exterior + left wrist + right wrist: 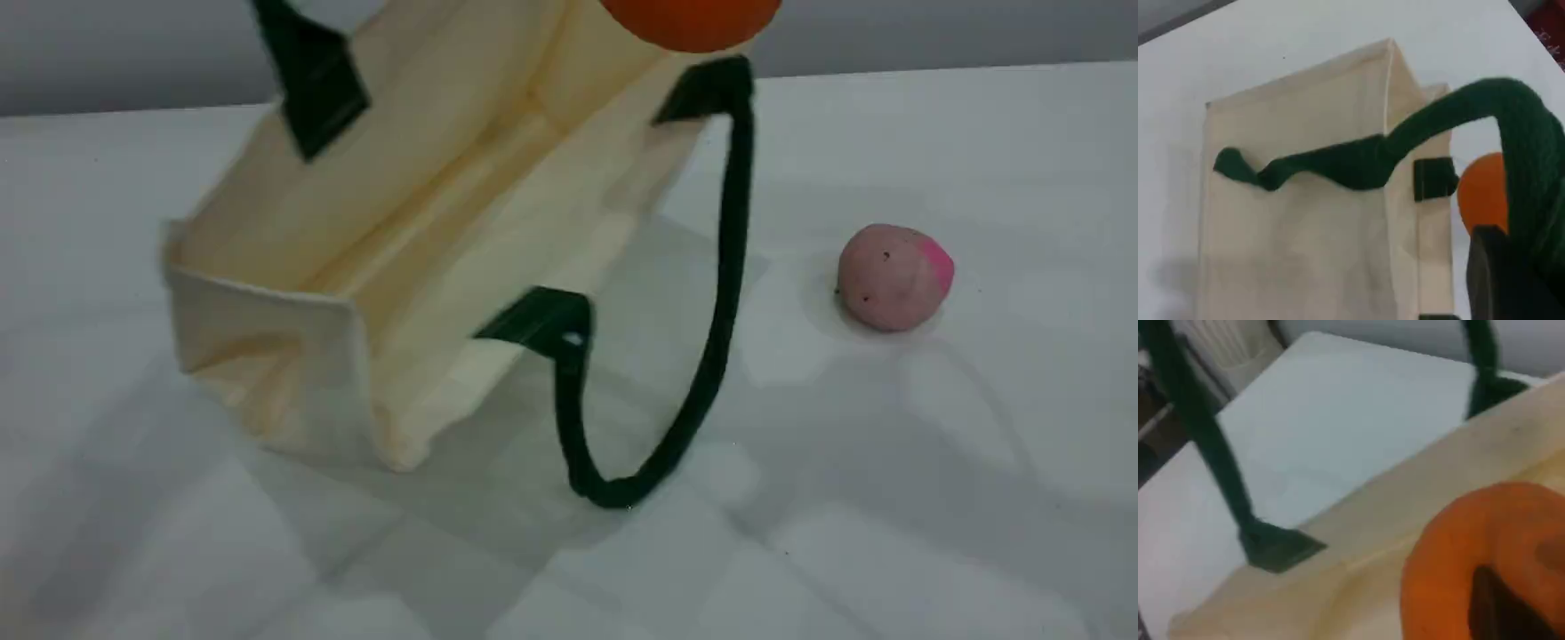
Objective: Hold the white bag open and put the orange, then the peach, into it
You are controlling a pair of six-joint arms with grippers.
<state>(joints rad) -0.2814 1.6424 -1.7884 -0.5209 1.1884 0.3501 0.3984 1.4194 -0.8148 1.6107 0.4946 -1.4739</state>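
White tabletop (933,498) under soft light, grey wall behind. Cream-white canvas tote bag (293,231) left of centre in the scene view, tilted and gaping toward the camera, inside bare as far as visible. One dark green strap handle (733,267) looping down at 5 o'clock from the rim onto the table; other green strap (1338,163) lifted toward 12 o'clock, out of the scene view.

Left gripper (1501,280) seen only in the left wrist view, as a dark fingertip at 5 o'clock; jaws closed, lifted strap running over and apparently pinched there, holding the mouth open.

Orange (692,20) at 12 o'clock in the scene view, cut by the top edge, hanging above the bag's far rim and not yet inside. Right gripper (1495,603) closed on that fruit; dark fingertip pressed against its skin at 5 o'clock in the right wrist view, bag wall directly beneath.

Peach (893,277), dull pink with a bright pink patch, lying on the table at 3 o'clock, well apart from the bag and untouched.

Progress, judged from this: bag held open, first fruit picked up and carried over the opening. Left to do: lowering and releasing the orange inside, then fetching the peach and dropping it in too.
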